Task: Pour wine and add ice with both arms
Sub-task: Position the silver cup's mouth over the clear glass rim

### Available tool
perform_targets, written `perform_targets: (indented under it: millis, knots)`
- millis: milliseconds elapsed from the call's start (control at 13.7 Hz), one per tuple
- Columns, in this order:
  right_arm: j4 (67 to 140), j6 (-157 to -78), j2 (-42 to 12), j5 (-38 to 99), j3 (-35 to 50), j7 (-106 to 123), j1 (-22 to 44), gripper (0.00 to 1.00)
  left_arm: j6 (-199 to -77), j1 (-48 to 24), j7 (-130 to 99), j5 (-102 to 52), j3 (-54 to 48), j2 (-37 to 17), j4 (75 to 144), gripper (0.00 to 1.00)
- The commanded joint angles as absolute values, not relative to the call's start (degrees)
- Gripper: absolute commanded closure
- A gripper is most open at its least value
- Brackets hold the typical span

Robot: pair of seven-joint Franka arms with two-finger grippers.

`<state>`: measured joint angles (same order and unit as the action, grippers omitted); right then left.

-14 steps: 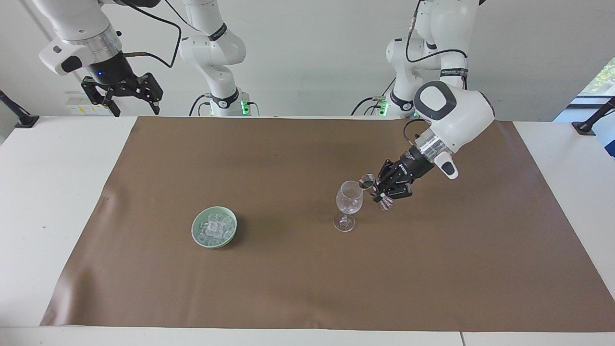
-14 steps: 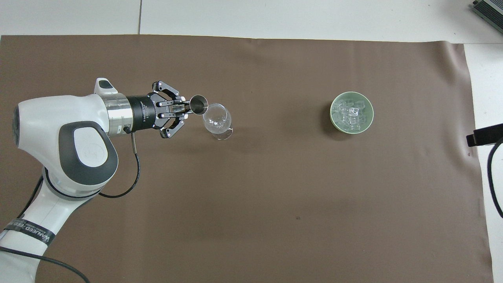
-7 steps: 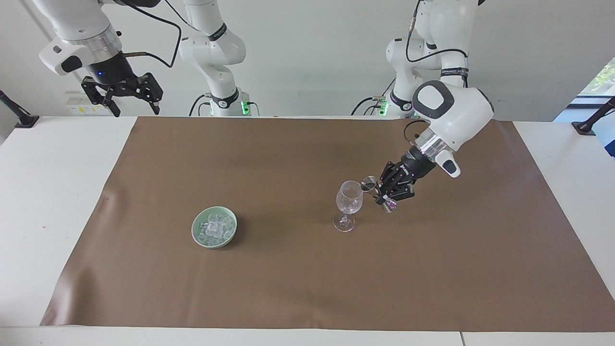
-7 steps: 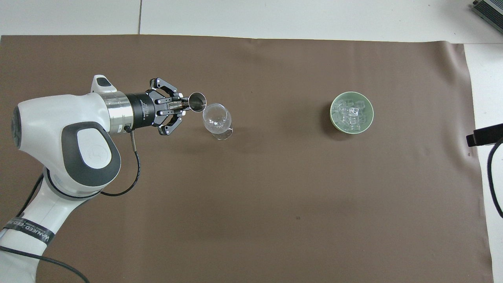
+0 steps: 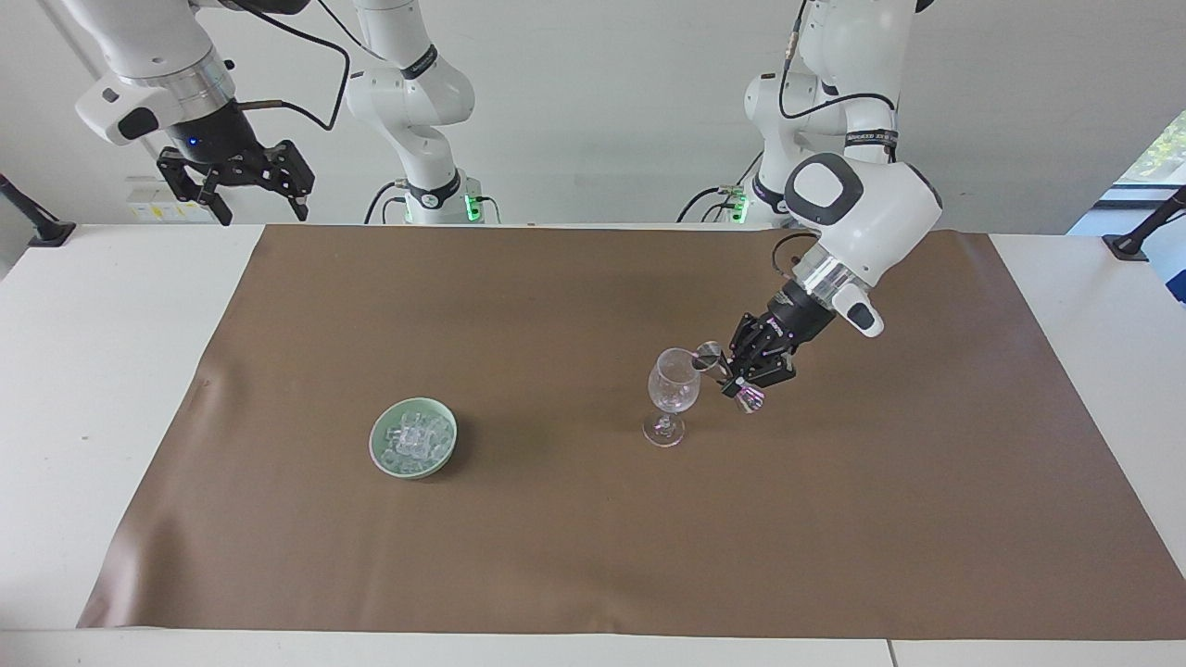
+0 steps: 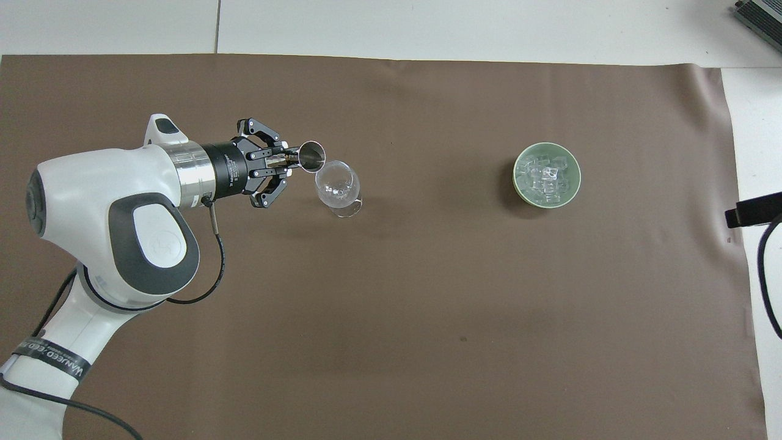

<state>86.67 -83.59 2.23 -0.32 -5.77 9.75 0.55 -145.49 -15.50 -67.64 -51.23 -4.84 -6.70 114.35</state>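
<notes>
My left gripper (image 5: 734,373) (image 6: 282,160) is shut on a small steel jigger (image 5: 710,354) (image 6: 311,156). The jigger is tipped with its mouth at the rim of a clear wine glass (image 5: 674,385) (image 6: 336,183), which stands upright on the brown mat. The glass looks colourless, and any wine is hidden from me. The ice (image 5: 414,435) (image 6: 545,177) lies heaped in a pale green bowl (image 5: 380,451) (image 6: 517,178) toward the right arm's end of the table. My right gripper (image 5: 248,197) waits open, high over the table's edge at the right arm's end, with nothing in it.
A brown mat (image 5: 556,556) (image 6: 427,305) covers most of the white table. Black clamp posts (image 5: 37,222) (image 5: 1135,236) stand at both ends near the robots. My right gripper with its cable (image 6: 754,209) shows at the right arm's end.
My left arm has barely moved, keeping the jigger tipped at the glass rim. The right arm, glass and bowl have not moved.
</notes>
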Motion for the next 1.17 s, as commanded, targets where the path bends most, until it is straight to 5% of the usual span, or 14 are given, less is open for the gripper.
perform_targets:
  millis: [0, 1092]
  knots:
    - [87.4, -83.5, 2.8, 0.2, -6.2, 10.5, 1.0, 0.0, -146.6, -16.6, -69.3, -47.8, -4.0, -6.8, 113.7, 1.0]
    - [87.3, -83.5, 2.8, 0.2, -6.2, 10.5, 1.0, 0.0, -149.1, -18.4, -69.2, -41.9, -4.0, -6.8, 113.6, 1.0]
